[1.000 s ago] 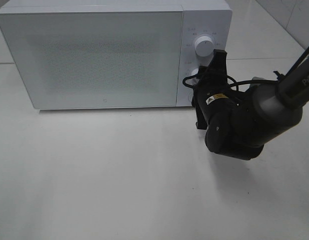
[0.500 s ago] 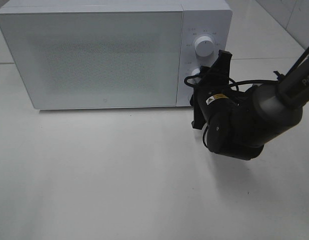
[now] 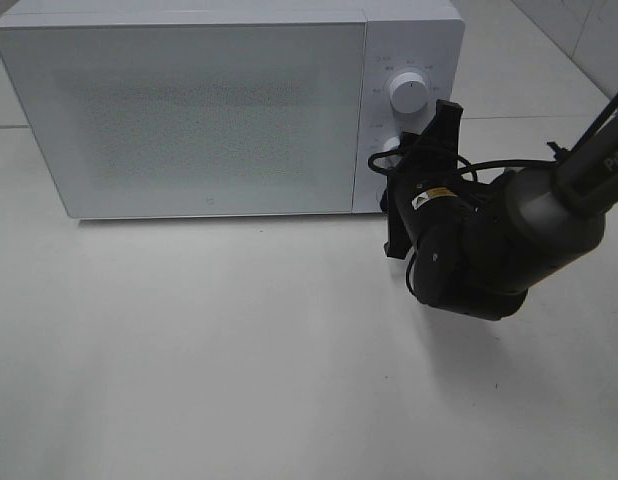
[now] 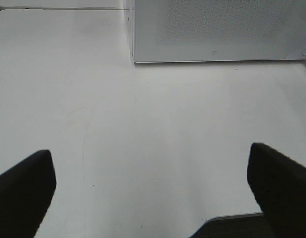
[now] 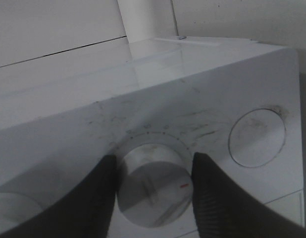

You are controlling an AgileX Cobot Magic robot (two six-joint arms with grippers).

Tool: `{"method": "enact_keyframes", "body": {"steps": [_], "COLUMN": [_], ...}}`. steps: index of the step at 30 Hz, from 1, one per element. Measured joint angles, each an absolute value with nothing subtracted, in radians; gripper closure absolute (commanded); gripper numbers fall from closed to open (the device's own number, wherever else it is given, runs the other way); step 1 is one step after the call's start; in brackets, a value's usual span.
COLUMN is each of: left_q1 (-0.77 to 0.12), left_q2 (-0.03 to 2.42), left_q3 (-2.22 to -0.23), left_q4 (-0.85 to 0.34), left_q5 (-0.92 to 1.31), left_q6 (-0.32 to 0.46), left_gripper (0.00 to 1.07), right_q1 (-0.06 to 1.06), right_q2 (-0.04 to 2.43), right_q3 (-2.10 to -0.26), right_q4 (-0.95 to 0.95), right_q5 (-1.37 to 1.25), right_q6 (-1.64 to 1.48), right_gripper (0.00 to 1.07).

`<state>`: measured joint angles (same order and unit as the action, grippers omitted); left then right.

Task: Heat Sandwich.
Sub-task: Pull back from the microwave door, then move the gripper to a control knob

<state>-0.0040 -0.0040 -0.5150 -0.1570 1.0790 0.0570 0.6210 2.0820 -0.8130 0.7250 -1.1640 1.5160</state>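
The microwave (image 3: 189, 110) and bench (image 3: 239, 380) are viewed steeply from above. The same microwave is seen well ahead of the left end effector (image 4: 150, 158); its lower knob (image 5: 153, 186) is framed closely, directly before the right end effector (image 5: 153, 166).

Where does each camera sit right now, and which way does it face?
Exterior high: overhead, looking down on the microwave front; right arm shows.
Left wrist: low over the table, facing the microwave's door; open left gripper shows.
Right wrist: close at the control panel; right gripper hugs the lower knob.
All share the microwave.
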Motion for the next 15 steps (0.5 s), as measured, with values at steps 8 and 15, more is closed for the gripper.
{"method": "enact_keyframes", "body": {"steps": [8,15], "left_q1": [-0.004,-0.004], "left_q2": [-0.004,-0.004], "left_q3": [-0.515,-0.515], "left_q4": [-0.157,-0.157], "left_q5": [1.079,1.079], "left_q6": [0.057,0.057], "left_gripper": [0.09,0.09], "right_q1": [0.621,0.626], "right_q2": [2.082,2.068], "right_q3": [-0.812,-0.811], "right_q4": [0.73,0.711], "right_q5": [-1.164,-1.162], "right_q6": [1.489,1.428], "right_gripper": [0.67,0.46]}}
